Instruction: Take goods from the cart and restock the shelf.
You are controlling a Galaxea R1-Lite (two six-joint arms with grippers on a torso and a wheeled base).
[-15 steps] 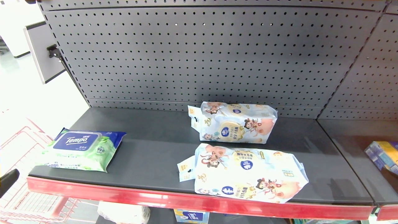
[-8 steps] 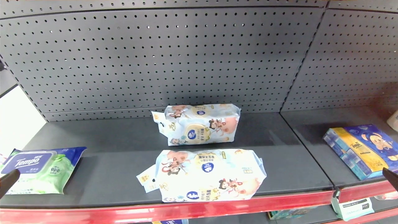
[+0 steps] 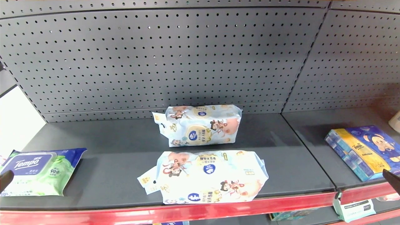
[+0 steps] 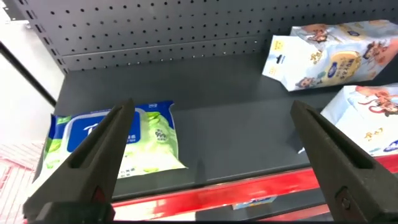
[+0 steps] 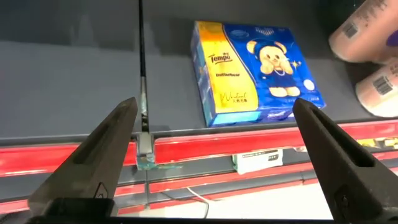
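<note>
Both claws are spread wide and empty. My left claw hangs near the green wipes pack at the left end of the shelf. My right claw faces the blue tissue box. Mid-shelf, the near cartoon pack lies just before the far cartoon pack.

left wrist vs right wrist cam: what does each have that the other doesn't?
Left wrist: green wipes pack, rear cartoon pack, front cartoon pack, pegboard.
Right wrist: blue tissue box, pink packs, price tag.
Both: dark shelf with red lip, and an open tool up front, left tool and right tool.
</note>
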